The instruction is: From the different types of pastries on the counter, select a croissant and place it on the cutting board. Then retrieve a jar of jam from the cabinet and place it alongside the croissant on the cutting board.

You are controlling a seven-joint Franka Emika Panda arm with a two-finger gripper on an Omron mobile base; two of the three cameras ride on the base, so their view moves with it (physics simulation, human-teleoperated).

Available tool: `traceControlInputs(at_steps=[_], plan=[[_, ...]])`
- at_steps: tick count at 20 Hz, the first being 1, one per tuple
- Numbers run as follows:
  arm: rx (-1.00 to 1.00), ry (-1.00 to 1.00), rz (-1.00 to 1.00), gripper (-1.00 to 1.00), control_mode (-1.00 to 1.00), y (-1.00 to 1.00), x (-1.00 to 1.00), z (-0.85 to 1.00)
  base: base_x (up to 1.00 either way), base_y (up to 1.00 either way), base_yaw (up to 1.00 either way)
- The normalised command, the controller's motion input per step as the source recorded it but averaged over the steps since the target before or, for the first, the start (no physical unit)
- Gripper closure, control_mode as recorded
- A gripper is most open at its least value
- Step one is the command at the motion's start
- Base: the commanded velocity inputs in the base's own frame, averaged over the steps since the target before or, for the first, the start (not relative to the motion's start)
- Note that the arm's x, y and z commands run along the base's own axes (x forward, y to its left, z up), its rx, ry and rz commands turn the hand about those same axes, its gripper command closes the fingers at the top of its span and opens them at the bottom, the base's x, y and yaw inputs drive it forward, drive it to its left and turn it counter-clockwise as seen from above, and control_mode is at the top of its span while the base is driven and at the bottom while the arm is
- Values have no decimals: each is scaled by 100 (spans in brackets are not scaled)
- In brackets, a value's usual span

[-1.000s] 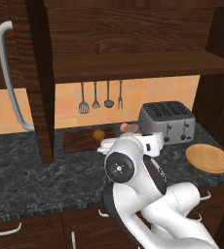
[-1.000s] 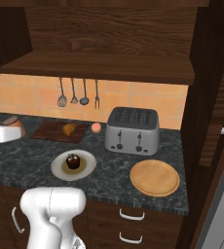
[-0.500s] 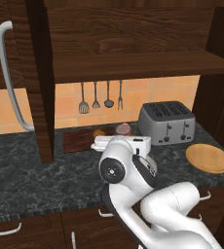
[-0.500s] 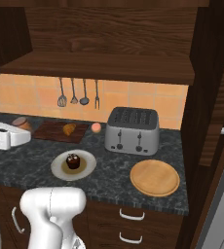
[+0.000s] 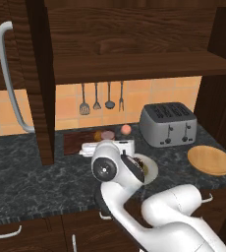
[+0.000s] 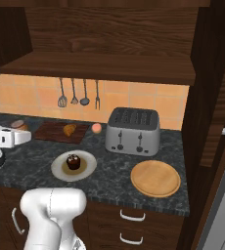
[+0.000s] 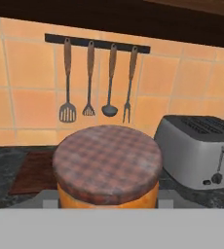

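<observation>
We hold the jam jar [image 7: 107, 168] tight in our gripper [image 6: 9, 136], at the left end of the cutting board [image 6: 48, 131]. It feels hard, smooth, a bit heavy and breakable, so we squeeze its sides under the lid.

Croissant [image 6: 69, 129] on cutting board [image 6: 51, 132], left of toaster [image 6: 133, 131]

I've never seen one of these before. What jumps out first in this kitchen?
The white arm curls over the dark stone counter, its gripper shut on a jam jar with a checked cloth lid. Behind, a silver toaster sits to the right of four hanging utensils, and a croissant lies on the cutting board.
</observation>
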Motion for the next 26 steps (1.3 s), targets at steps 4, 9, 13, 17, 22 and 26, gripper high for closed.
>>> traceControlInputs(at_steps=[4, 9, 13, 17, 22, 26], plan=[[5, 0, 7, 100, -100, 3, 58, -27, 0, 0, 0], [7, 1, 5, 100, -100, 9, 56, -35, 0, 0, 0], [7, 0, 5, 100, -100, 6, 58, -26, 0, 0, 0], [6, 0, 3, 100, -100, 10, 53, -28, 0, 0, 0], [0, 3, 1, 100, -100, 25, 38, -40, 0, 0, 0], [0, 1, 0, 100, -100, 20, 50, -21, 0, 0, 0]])
